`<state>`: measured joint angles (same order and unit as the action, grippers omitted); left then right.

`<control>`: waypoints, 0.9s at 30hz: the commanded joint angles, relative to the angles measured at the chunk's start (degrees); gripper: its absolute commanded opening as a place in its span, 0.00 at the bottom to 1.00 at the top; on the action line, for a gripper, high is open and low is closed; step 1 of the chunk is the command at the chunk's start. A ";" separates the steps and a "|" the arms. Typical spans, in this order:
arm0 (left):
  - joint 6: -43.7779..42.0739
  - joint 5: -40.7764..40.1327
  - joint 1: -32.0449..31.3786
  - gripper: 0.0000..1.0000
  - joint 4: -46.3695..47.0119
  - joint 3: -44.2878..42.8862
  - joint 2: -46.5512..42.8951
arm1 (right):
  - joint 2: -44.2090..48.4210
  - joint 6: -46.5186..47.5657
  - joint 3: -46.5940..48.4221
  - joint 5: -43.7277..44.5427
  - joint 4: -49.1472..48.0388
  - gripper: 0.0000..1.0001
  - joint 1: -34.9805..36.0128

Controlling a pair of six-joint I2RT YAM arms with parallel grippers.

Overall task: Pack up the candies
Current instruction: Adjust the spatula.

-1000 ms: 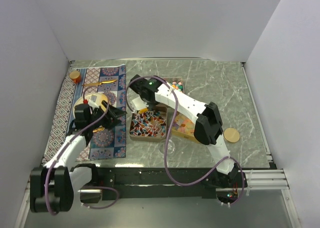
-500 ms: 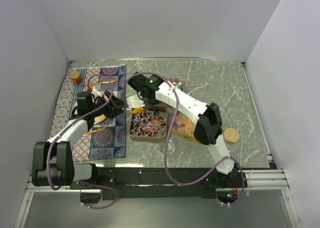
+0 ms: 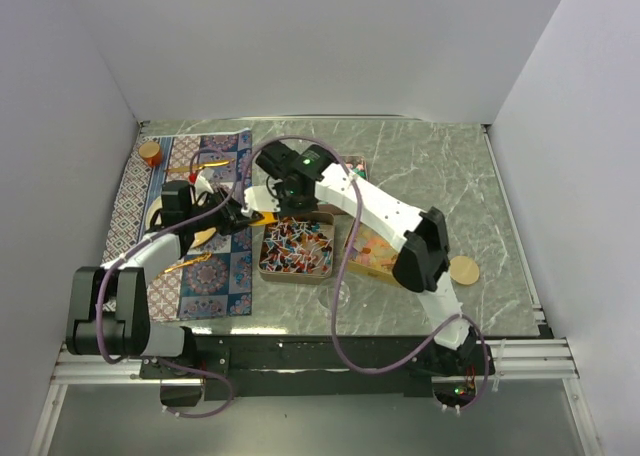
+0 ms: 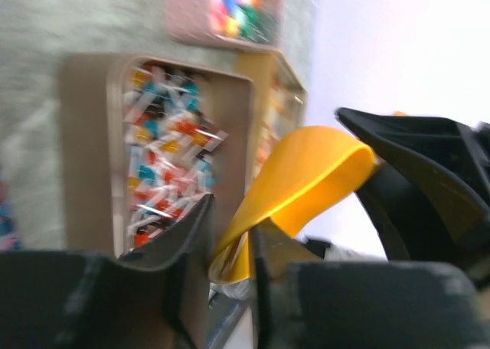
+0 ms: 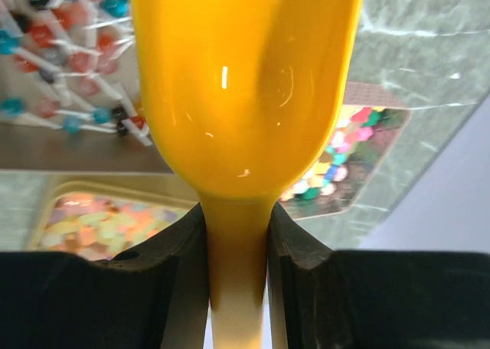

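Observation:
My right gripper (image 5: 237,234) is shut on the handle of a yellow scoop (image 5: 237,96), which looks empty from below. The scoop (image 3: 262,218) hangs over the left edge of the tin of red, blue and black lollipops. My left gripper (image 4: 232,249) has come in from the left and its jaws press on the scoop's (image 4: 306,181) near end. Bright round candies (image 5: 348,146) fill a tin at the back. Rounded pastel candies (image 5: 107,215) fill a third tin (image 3: 368,251) on the right.
A patterned mat (image 3: 190,281) covers the left of the marble table. On it are a small orange jar (image 3: 150,153) and gold utensils (image 3: 205,165). A round tan disc (image 3: 462,270) lies to the right of the tins. Walls close in the sides and back.
My left gripper swung right from the mat to the scoop and closed on it. The right arm shifted the scoop slightly left, toward the left gripper.

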<state>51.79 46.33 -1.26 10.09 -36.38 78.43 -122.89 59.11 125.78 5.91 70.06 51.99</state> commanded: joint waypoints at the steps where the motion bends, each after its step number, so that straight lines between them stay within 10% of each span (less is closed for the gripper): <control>1: 2.08 4.65 0.20 0.15 10.56 -0.36 1.98 | 11.52 0.04 -4.12 -14.84 -3.26 0.00 0.22; 5: 1.65 6.84 0.73 0.01 12.23 -0.80 3.21 | 15.31 -0.14 -6.24 -23.55 -4.05 0.00 -1.62; 24: -0.37 8.17 3.63 0.01 10.05 -2.55 6.12 | 26.13 -16.66 -9.06 -42.73 -25.95 0.00 -6.72; 27: 1.11 8.25 8.36 0.40 9.17 -4.83 3.93 | 24.37 -11.93 -6.68 -39.33 -19.46 0.00 -6.81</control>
<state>57.56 63.66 1.78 24.95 -39.92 81.38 -105.45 46.41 110.80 -20.38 57.19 44.21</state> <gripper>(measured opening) 0.252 0.351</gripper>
